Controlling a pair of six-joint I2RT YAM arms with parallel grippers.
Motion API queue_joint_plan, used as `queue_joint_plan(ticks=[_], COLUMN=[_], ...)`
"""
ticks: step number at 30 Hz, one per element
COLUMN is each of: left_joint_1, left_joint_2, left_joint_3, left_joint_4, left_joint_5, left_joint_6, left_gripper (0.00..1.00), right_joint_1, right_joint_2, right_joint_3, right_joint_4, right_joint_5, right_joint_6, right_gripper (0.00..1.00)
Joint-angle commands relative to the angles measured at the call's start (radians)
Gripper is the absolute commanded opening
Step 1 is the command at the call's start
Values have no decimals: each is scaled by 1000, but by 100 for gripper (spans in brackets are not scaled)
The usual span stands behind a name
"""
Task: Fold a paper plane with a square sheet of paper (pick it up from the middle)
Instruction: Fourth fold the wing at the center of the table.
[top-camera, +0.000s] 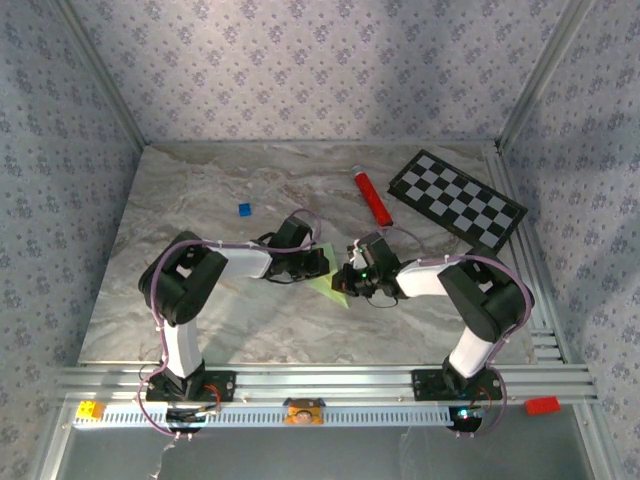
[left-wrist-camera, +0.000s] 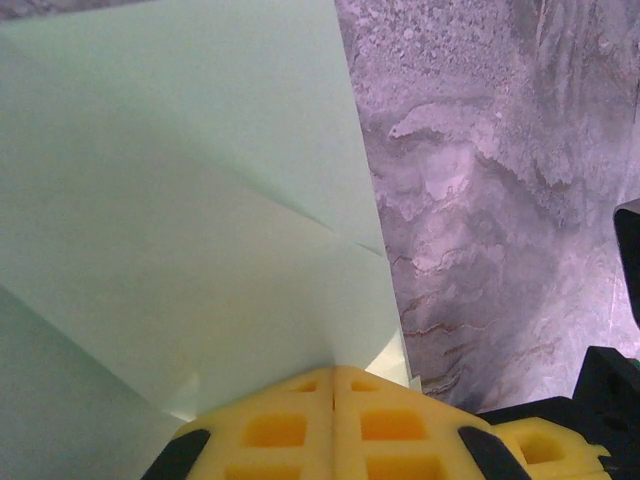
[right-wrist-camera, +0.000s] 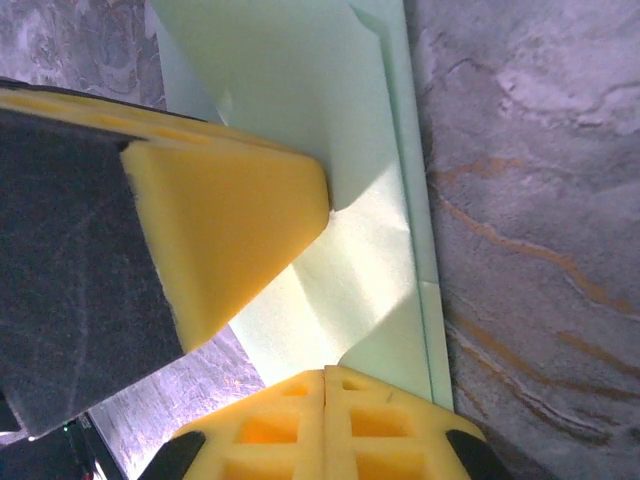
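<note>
The left tool (left-wrist-camera: 333, 378) and right tool (right-wrist-camera: 326, 376), each with jaws together, rested their tips on the folded paper (left-wrist-camera: 200, 250). A good crease likely needed firm, even pressure without dragging it.

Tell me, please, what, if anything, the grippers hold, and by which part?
Cannot be told: left gripper and right gripper, both shut, touch the green paper, pinching or pressing.

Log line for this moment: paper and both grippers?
paper: partly folded, creases showing | left gripper: shut, tip on paper | right gripper: shut, tip at paper edge
</note>
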Motion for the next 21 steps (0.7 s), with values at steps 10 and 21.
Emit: queue_joint_plan(ticks=[10, 21], left_joint_1=[85, 144], left_joint_2=[60, 97], left_joint_3=[37, 82], left_joint_4=[-10, -55], left_joint_5=[-18, -20], left_joint_6=[41, 104], left_gripper=[6, 7], right_joint_1=[-14, -20], right_joint_2=[30, 31], right_joint_3=[-52, -60], right_joint_4=[-159, -162], right_joint_5=[11, 1], right_joint_6=[-21, -31], right_gripper=[0, 0])
